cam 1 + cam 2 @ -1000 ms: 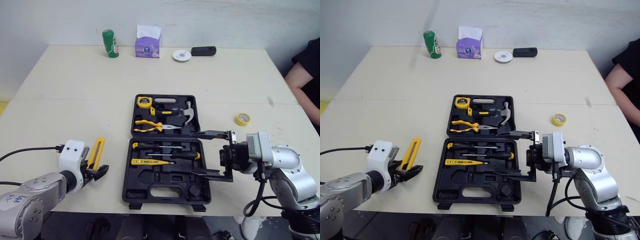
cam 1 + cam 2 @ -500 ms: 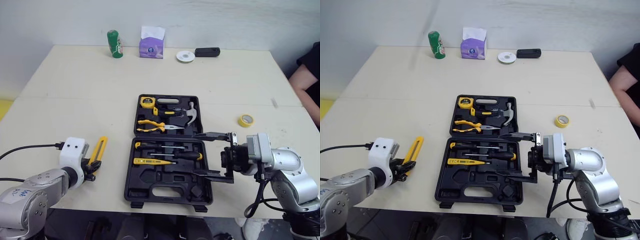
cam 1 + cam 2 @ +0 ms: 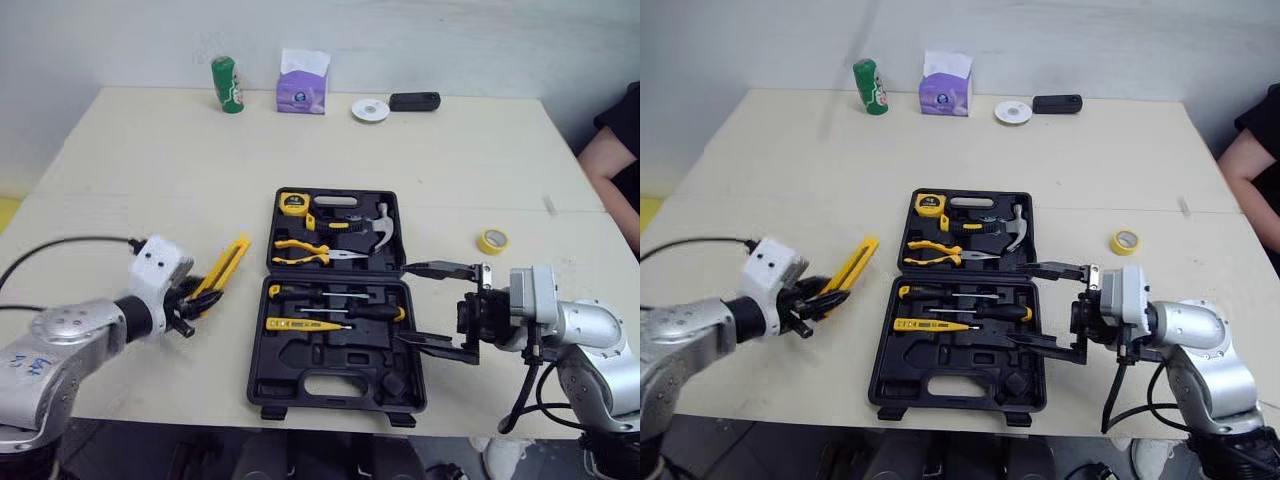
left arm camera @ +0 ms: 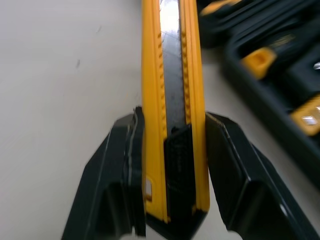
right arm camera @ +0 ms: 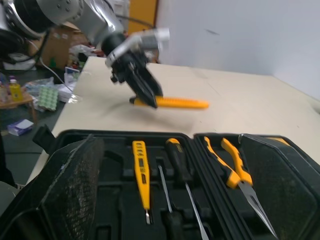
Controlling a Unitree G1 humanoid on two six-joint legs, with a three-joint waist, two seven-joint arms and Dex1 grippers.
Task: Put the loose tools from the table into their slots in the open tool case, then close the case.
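One yellow knife [image 3: 226, 264] clamped in L end effector [image 3: 197, 296], R end effector [image 3: 403, 304] wide open over case [image 3: 270, 372]

Left hand [image 3: 188, 302] is clamped on the yellow knife [image 3: 226, 268], whose tip juts ahead of it, near the tool case [image 3: 290, 360] side wall but apart. A strip of bare tabletop [image 3: 150, 190] lies between them, with wide bare tabletop beyond and outboard of this hand. Right hand [image 3: 437, 305] has its fingers spread wide over the case's other wall. Ahead of them the screwdrivers [image 3: 340, 308] fill their slots, with bare recesses on the robot's side. Tape roll [image 3: 488, 240] lies beyond this hand, well apart. A person's arm [image 3: 612, 160] is further outboard. Can [image 3: 227, 85] and tissue box [image 3: 301, 82] stand far beyond both hands.
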